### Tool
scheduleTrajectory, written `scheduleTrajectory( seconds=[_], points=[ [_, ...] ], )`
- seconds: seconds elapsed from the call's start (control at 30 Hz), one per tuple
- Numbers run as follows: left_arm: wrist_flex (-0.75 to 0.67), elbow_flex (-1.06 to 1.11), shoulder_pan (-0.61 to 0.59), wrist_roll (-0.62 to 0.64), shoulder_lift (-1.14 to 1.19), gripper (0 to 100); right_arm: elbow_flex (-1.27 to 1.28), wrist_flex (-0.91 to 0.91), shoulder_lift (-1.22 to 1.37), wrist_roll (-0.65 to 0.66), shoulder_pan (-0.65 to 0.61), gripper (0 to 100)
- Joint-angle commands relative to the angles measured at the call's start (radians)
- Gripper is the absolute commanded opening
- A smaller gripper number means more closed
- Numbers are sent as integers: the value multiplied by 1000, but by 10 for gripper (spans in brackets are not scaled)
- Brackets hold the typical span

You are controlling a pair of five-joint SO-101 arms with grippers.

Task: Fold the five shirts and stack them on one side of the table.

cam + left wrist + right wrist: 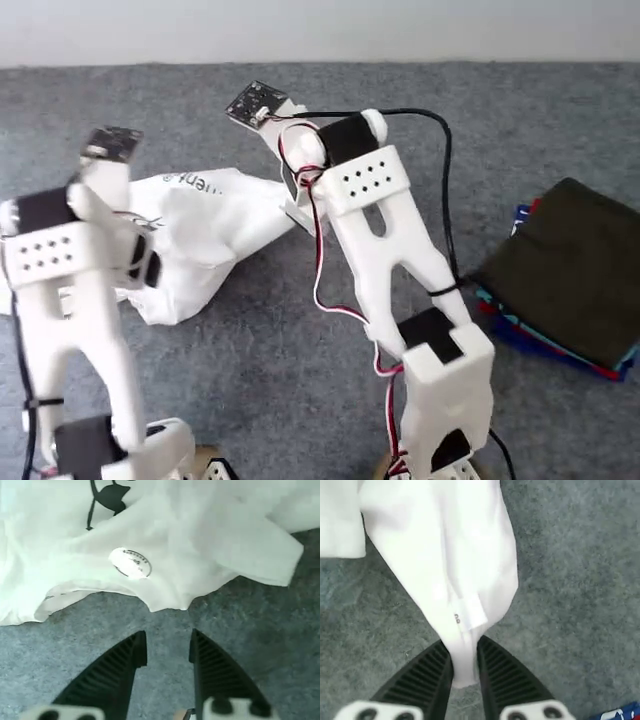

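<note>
We see our right gripper (464, 649) pinching a strip of the white shirt (440, 555) between its jaws. Our left gripper (167, 639) stands spread over bare table (260, 645), the shirt's hem just beyond its tips. The folded shirts (570, 270) sit stacked well apart.

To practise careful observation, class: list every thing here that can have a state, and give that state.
white shirt: unfolded, crumpled, one end pinched.
stack of shirts: folded, piled, dark one on top.
left claw: open, empty.
right claw: shut on the white shirt.
</note>
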Motion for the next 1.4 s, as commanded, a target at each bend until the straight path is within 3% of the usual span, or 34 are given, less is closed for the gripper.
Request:
scheduleTrajectory(
  seconds=[0.0, 0.2, 0.5, 0.77, 1.1, 1.37],
  points=[
    [17, 53, 100, 6, -81, 152, 55, 42, -125, -20, 16, 10],
    [-12, 122, 258, 6, -32, 186, 81, 39, -110, -26, 16, 10],
    [-37, 48, 344, 32, 46, 236, 81, 39, -90, -26, 16, 10],
    [-163, 33, 331, 21, 160, 231, 81, 39, -90, -25, 16, 10],
    [-25, -206, 330, 28, 170, 203, 81, 39, -90, -25, 16, 10],
    [-5, -206, 245, 201, 170, 207, 81, 39, -88, -23, 16, 10]
  ],
)
